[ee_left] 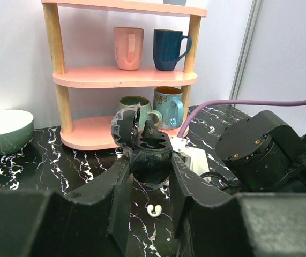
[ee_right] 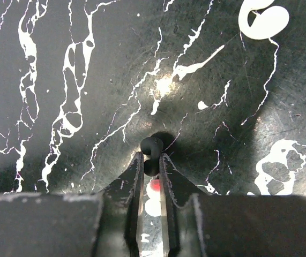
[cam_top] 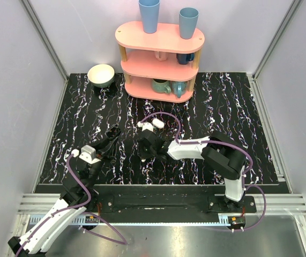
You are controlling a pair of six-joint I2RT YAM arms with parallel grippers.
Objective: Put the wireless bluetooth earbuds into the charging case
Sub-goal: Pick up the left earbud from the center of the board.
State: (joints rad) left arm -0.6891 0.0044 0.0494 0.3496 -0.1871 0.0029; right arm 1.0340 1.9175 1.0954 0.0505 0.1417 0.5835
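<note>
my left fingers [ee_left: 118, 198] are clamped on the charging case [ee_left: 151, 155], one finger pressed against each side of its rounded body. the case looks black from here, not white. its lid stands open, tipped up and back towards the left finger, and the two wells inside face up. they are too dark for me to tell whether anything sits in them. below the case, in the gap between these fingers, a small white curl [ee_left: 153, 210] lies on the tabletop [ee_left: 61, 160]. i cannot tell whether it is a bud or part of the marbling.

my right fingers [ee_right: 134, 182] point straight down at the tabletop and are drawn nearly together. a small dark earbud [ee_right: 151, 152] sits right at their tips, its lower part pinched between them and its rounded head poking out just beyond. it rests in its own shadow on the black marbled surface. a white blotch [ee_right: 262, 21] shows well beyond the tips, off towards the right finger's side, and i cannot say if it is an object or pattern.

from the left wrist view, the right arm [ee_left: 260, 155] fills the space just past my left arm's right finger. beyond the case stands the pink shelf [ee_left: 126, 77] with mugs [ee_left: 169, 48] on its tiers, and a bowl [ee_left: 2, 131] sits far out past the left finger.
</note>
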